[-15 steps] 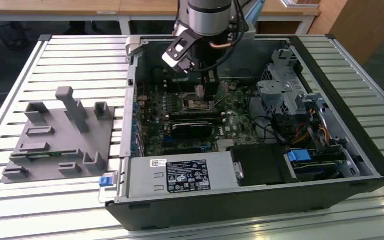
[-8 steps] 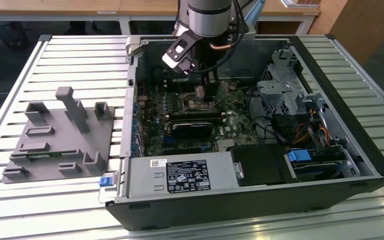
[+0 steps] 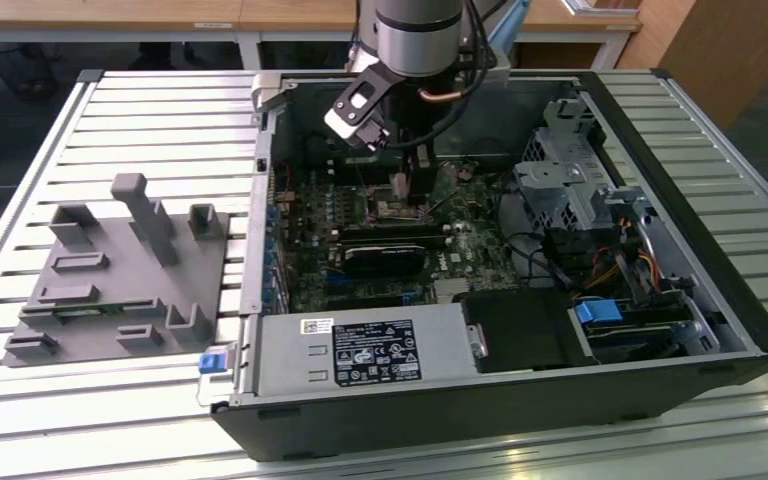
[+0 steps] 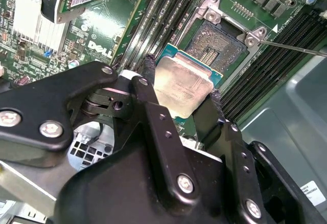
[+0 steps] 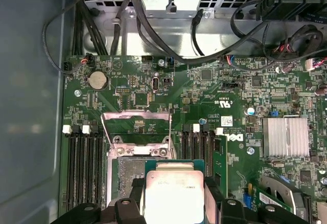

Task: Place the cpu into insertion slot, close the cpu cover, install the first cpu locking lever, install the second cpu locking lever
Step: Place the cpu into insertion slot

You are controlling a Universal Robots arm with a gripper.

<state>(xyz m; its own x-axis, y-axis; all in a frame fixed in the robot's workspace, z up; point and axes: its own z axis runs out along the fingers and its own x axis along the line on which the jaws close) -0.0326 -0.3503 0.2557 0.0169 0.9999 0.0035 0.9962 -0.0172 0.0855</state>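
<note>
End effector (image 4: pixel 181 83) is clamping the cpu (image 4: pixel 186 92) by its edges, flat for seating. I'm hovering it near the uncovered insertion slot (image 4: pixel 217 42), 12 o'clock of the black card (image 3: pixel 384 262) in the exterior view.

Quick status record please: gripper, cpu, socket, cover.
gripper: black two-finger gripper, shut on the chip
cpu: flat square silver-topped chip, clamped by its edges close to the socket, not seated
socket: square black insertion slot, contacts exposed
cover: thin silver metal cover frame, raised open
</note>
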